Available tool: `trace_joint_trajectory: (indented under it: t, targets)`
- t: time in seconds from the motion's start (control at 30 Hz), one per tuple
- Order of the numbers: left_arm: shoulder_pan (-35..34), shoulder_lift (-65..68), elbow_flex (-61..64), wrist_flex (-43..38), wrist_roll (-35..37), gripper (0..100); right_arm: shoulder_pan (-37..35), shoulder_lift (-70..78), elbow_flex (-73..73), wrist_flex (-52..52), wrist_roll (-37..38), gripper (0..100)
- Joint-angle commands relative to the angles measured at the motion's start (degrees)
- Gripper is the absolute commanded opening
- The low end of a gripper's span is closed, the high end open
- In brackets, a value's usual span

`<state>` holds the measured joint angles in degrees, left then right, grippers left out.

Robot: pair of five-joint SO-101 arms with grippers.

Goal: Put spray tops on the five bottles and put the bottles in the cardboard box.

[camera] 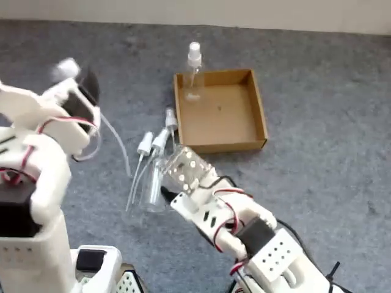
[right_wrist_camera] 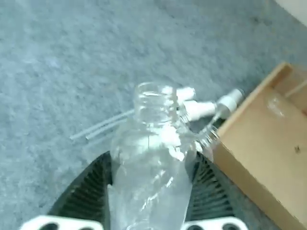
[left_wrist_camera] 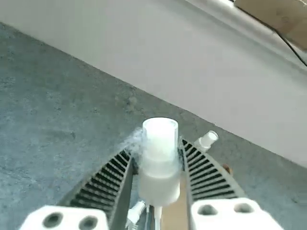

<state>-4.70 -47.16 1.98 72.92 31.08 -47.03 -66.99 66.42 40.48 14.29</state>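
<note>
Both are clamped: left tool (left_wrist_camera: 156, 151) on a spray top (left_wrist_camera: 159, 165), right tool (right_wrist_camera: 151, 160) on an open-necked bottle (right_wrist_camera: 151, 191).

A grey carpet (camera: 324, 201) covered nearly the whole high view, its pile mottled lighter and darker. A pale wall (camera: 256, 11) ran as a thin strip along the top edge of that frame and met the carpet in a straight line. In the left wrist view the wall rose white behind the carpet, and a dark cable (left_wrist_camera: 288, 43) slanted across it near a tan board (left_wrist_camera: 283, 14)
</note>
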Motion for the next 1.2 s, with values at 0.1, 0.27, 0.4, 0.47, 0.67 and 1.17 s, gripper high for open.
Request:
trace_joint_trajectory:
  t: [0.1, 0.27, 0.4, 0.47, 0.67, 1.17]
  targets:
    - [8.04, -14.20, 19.12, -15.21, 0.53, 0, -4.79, -4.62, -0.13, -1.98, -0.53, 0.4]
    - [7.78, -25.10, 32.40, -26.20, 0.18, 0, -5.05, -4.53, -0.04, -1.98, -0.53, 0.4]
    - [7.78, -28.00, 36.00, -27.60, -0.97, 0, -5.05, -4.53, -0.04, -1.89, -0.62, 0.4]
    - [7.78, -28.09, 36.09, -27.87, -0.97, 0, -5.05, -4.53, -0.04, -1.89, -0.62, 0.4]
    - [7.78, -28.26, 35.74, -31.65, -1.32, 0, -4.97, -4.53, 0.48, -1.80, -0.62, 0.4]
    - [9.71, -28.70, 40.66, -25.76, -1.23, 0, -4.70, -4.79, 2.59, -2.07, -0.62, 0.4]
